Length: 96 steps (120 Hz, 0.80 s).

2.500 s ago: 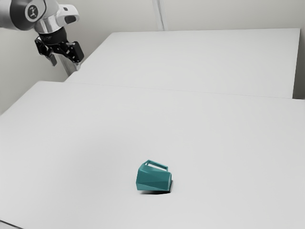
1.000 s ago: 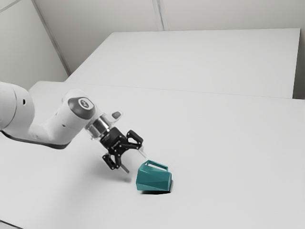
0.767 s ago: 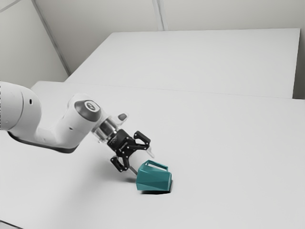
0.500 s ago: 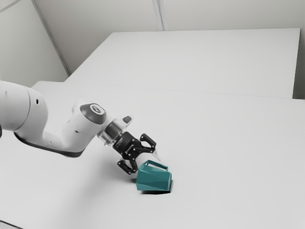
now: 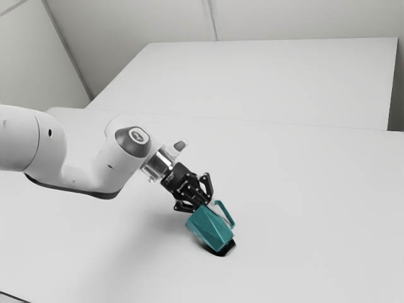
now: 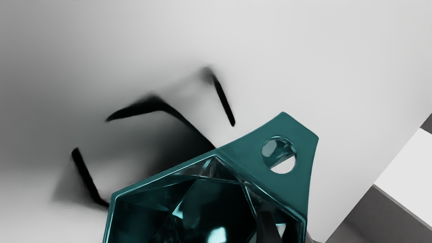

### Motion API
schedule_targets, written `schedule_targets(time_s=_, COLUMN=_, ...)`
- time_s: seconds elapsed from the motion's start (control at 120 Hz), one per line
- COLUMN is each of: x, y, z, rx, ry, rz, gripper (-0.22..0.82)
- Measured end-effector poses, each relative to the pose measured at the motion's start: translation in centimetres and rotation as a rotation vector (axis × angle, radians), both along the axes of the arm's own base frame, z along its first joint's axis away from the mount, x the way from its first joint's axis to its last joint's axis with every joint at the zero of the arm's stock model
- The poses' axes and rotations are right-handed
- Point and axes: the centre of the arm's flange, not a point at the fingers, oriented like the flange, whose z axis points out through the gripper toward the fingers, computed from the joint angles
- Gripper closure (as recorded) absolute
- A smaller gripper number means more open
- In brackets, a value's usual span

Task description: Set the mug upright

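Exterior view: the mug (image 5: pixel 211 228) is tilted, well apart from the far edge of the table (image 5: pixel 303 189) and from that edge's corner at the exterior view's left. Its mouth faces up toward the gripper (image 5: pixel 207 203), its base slants down toward the exterior view's right, with the handle (image 5: pixel 226 216) on the upper side. In the wrist view, one finger (image 6: pixel 268 227) reaches inside the mouth; the gripper seems clamped on the mug's wall, though the other finger is mostly hidden.
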Motion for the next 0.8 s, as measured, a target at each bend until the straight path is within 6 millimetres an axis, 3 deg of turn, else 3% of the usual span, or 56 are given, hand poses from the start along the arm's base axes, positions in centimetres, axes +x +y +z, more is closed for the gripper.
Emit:
schedule_targets(time_s=0.133, x=-0.1, y=-0.8, z=1.6, rx=0.045, ry=-0.039, rz=-0.043, gripper=0.77)
schedule_targets(time_s=0.4, x=-0.8, y=-1.7, z=7.9, rx=0.324, ry=-0.203, rz=-0.258, gripper=0.78)
schedule_targets(time_s=0.508, x=0.5, y=1.1, z=9.1, rx=0.458, ry=-0.237, rz=-0.283, gripper=0.78)
schedule_targets(time_s=0.8, x=4.8, y=10.0, z=9.1, rx=0.704, ry=-0.228, rz=-0.254, gripper=0.79)
